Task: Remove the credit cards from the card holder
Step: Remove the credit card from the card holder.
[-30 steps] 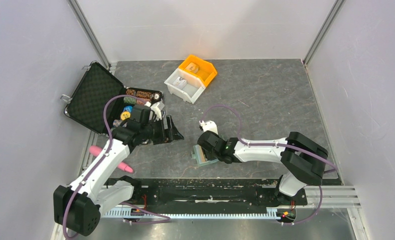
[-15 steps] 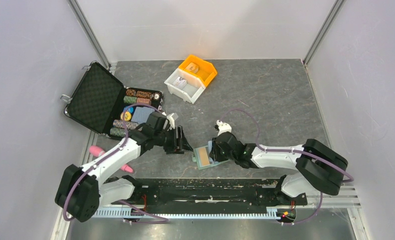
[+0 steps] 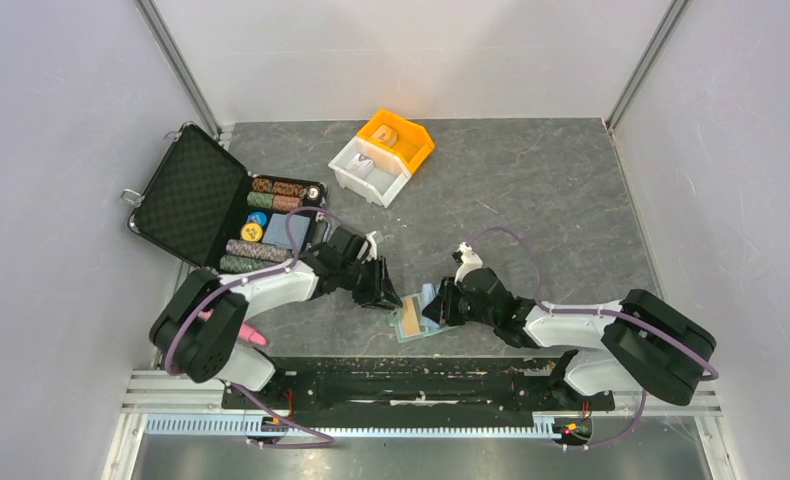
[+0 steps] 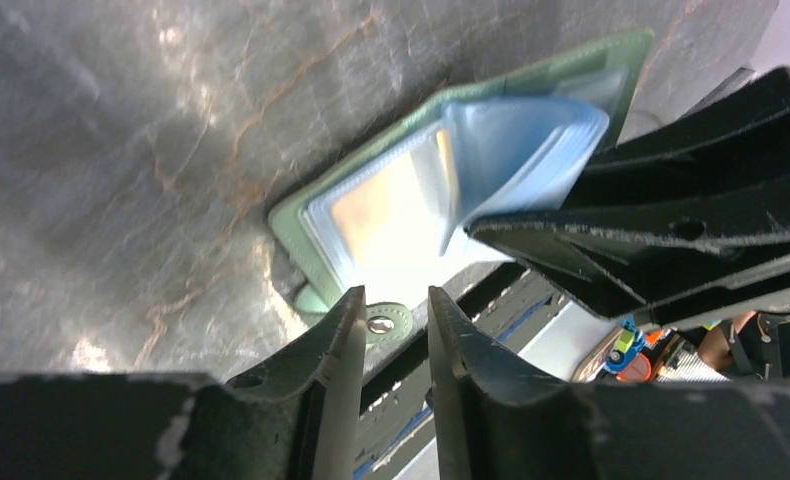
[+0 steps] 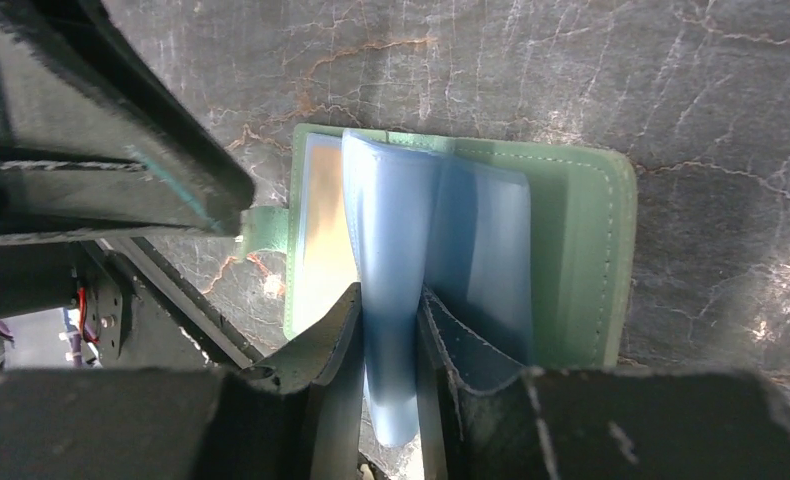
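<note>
The card holder (image 5: 571, 250) lies open on the grey table (image 3: 551, 200), close to the table's near edge. The black rail (image 3: 421, 365) carrying the arm bases is just beyond it, so there is little margin on that side.

The two grippers meet over the holder from either side. The left gripper (image 4: 394, 298) is at the holder's outer edge with its jaws narrow and the little snap tab (image 4: 383, 322) between the fingertips. Whether they actually pinch it cannot be told (a sliver of gap shows beside the tab). The right gripper (image 5: 389, 295) is closed on a blue-tinted clear sleeve (image 5: 391, 200) that stands up from the holder's middle, and more sleeves fan out beside it.

An orange-tan credit card (image 5: 321, 235) sits in the pocket of the panel nearest the left gripper. Glare washes it out in the left wrist view. Whether the blue sleeves hold cards is not clear.

Behind the holder, bare table runs back to a white bin (image 3: 371, 172) and an orange bin (image 3: 403, 135), and rightward to the wall. The open black case (image 3: 186, 195) with its poker chips (image 3: 276, 187) is well apart at far left.

From above, both grippers cover the holder's ends. In the right wrist view its near edge is cut off by that gripper's own fingers.
</note>
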Controlling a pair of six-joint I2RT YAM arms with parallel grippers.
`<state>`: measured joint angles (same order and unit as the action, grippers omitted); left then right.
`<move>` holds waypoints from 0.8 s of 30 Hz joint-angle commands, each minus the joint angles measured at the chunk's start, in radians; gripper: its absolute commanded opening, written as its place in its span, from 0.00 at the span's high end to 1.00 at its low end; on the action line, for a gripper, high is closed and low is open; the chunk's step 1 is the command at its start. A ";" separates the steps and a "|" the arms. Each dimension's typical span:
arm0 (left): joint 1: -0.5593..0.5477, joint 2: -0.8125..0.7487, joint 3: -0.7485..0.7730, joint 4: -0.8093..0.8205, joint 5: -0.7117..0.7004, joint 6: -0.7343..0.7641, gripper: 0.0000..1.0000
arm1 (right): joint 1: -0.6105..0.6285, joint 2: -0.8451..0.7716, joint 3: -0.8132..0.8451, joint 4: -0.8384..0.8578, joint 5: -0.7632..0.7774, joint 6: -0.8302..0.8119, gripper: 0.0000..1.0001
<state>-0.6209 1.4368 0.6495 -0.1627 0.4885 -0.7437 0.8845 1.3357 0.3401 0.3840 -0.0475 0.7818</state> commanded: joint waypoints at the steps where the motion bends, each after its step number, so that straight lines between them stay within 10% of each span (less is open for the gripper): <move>1: -0.018 0.086 0.064 0.106 -0.024 -0.032 0.66 | -0.016 -0.028 -0.027 0.142 -0.059 0.030 0.75; 24: -0.071 0.219 0.198 0.104 -0.002 0.007 0.66 | -0.036 -0.020 -0.022 0.177 -0.045 0.054 0.73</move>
<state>-0.6743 1.6394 0.8120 -0.1020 0.4496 -0.7483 0.8532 1.3071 0.3096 0.4908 -0.0921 0.8246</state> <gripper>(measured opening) 0.341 0.253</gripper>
